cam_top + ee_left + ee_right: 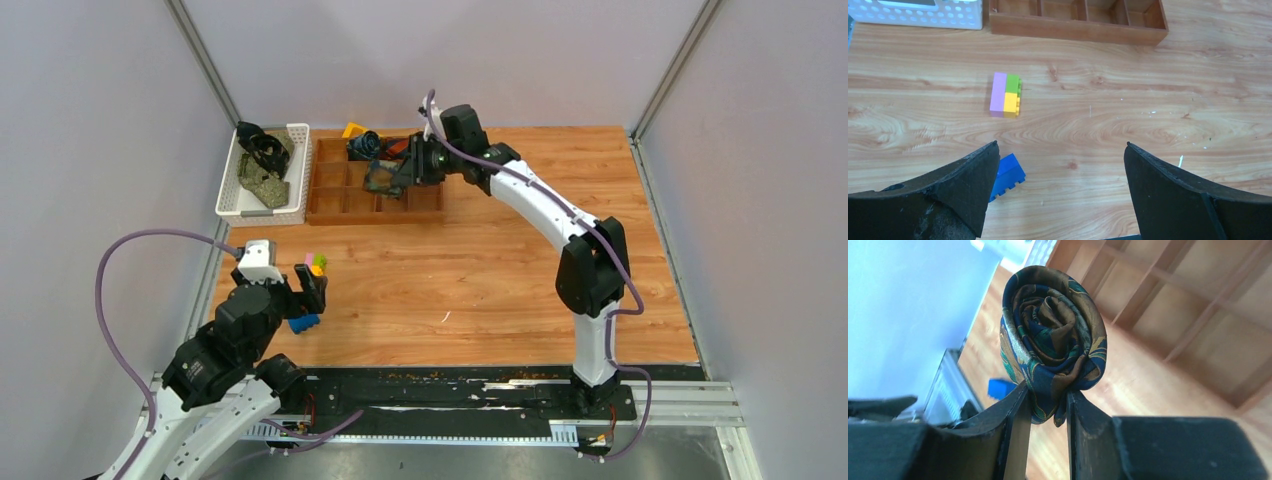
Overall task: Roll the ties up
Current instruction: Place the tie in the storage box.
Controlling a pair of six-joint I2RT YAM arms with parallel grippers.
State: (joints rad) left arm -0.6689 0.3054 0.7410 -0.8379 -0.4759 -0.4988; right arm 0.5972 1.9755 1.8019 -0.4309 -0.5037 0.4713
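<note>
R pincer [1047,395] clenched on rolled tie [1053,335], held over wooden tray [345,212], not yet set down. L pincer [1060,146] released above tabletop [1148,100]. Other ties [265,170] unrolled in white basket [232,205]. Est. partway.

Partly hidden: blue block [1010,173] behind left tool [1062,150]; tray [1078,28] cropped at top edge.
</note>
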